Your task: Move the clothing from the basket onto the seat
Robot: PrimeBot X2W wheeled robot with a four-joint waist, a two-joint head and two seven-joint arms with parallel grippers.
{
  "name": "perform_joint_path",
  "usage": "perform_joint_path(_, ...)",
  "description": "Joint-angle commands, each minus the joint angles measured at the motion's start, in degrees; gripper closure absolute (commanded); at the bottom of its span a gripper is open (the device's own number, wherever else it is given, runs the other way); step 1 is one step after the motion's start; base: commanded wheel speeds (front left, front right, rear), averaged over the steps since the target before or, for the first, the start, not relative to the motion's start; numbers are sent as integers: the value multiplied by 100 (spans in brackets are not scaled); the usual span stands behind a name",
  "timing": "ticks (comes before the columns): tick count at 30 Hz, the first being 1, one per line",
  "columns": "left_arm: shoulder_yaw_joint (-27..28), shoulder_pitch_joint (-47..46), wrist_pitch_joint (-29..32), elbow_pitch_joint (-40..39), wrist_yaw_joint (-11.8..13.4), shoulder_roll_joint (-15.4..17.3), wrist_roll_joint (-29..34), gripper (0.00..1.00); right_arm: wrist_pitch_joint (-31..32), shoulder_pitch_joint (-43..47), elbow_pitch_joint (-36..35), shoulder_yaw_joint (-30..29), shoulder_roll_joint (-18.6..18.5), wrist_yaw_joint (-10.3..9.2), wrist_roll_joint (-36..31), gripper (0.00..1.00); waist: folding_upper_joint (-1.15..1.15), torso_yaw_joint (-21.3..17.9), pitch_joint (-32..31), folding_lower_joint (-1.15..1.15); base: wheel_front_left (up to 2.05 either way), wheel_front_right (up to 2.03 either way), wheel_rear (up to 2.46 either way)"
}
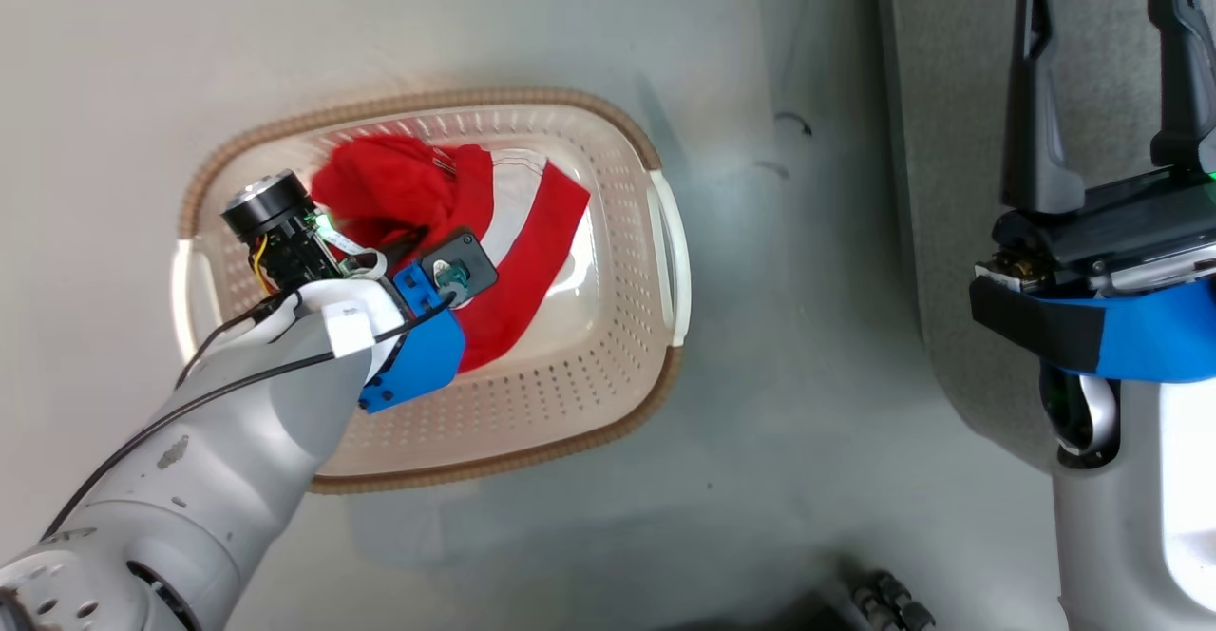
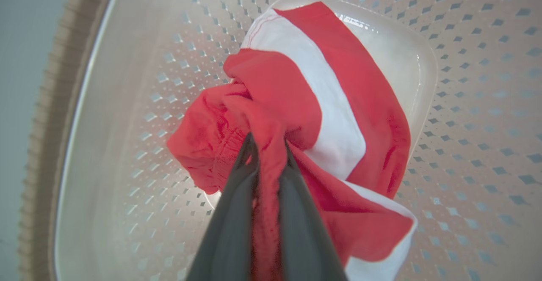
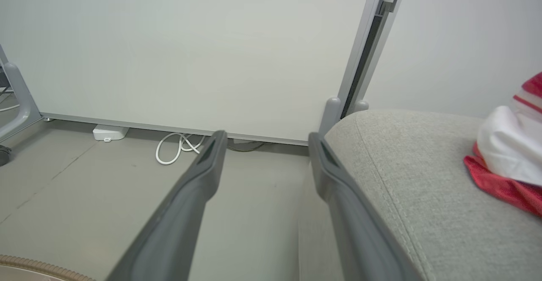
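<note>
The left gripper (image 2: 267,139) has its jaws clenched on a bunched fold of the red garment (image 2: 338,116), which lies inside the basket (image 1: 608,403), well within its brown rim (image 1: 427,104). Right of the basket, across a strip of floor (image 1: 788,327), the right gripper (image 1: 1107,51) stands spread wide above the sofa's (image 1: 950,232) rounded edge. A second garment (image 3: 508,158) lies on the sofa.

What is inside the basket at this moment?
A red garment with white stripes, gripped by the shut left claw. The basket's bare floor shows beside it; anything under the cloth is covered.
</note>
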Motion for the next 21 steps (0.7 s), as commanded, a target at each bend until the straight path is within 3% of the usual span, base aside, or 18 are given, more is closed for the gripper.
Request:
perform_joint_path(1,-12,25,-172,-36,-3,-30,-184,100,-20,16,60,-16,2,1,36,0,0,91,-252,0,0,0,0)
perform_joint_path(14,123,351,-1035,5,-2,-369,-1163,100,-20,388,401,-144,1,1,-9,0,0,362,-1418,0,0,0,0)
perform_joint_path(21,267,602,-1193,-192,-2,-363,-1581,100,-20,631,562,-180,1,2,7,0,0,461,-2039,0,0,0,0)
